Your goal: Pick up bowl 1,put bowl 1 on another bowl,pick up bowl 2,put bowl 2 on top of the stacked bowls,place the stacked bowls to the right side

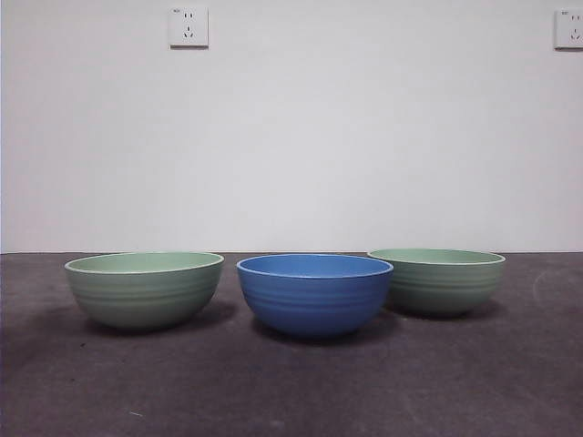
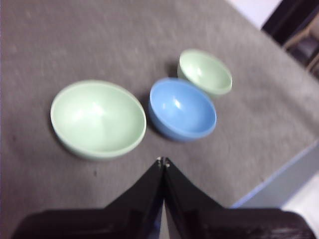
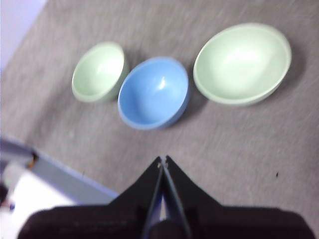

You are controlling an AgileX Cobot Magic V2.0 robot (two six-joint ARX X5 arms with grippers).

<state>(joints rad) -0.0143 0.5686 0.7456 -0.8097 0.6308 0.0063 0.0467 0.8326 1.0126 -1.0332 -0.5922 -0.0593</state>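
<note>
Three like-sized ribbed bowls stand apart in a row on the dark table. The blue bowl (image 1: 314, 293) is in the middle, with one pale green bowl (image 1: 144, 289) to its left and another pale green bowl (image 1: 437, 280) to its right, slightly farther back. All are upright and empty, none stacked. My left gripper (image 2: 163, 162) hangs shut and empty above the table, nearest a green bowl (image 2: 98, 118), with the blue bowl (image 2: 182, 108) beyond. My right gripper (image 3: 163, 160) is likewise shut and empty, short of the blue bowl (image 3: 153, 92) and a green bowl (image 3: 242, 63). Neither arm shows in the front view.
The grey table (image 1: 291, 391) runs back to a white wall with two sockets (image 1: 189, 26). Its edge (image 2: 279, 174) shows beside the left gripper, and the edge (image 3: 55, 169) shows in the right wrist view.
</note>
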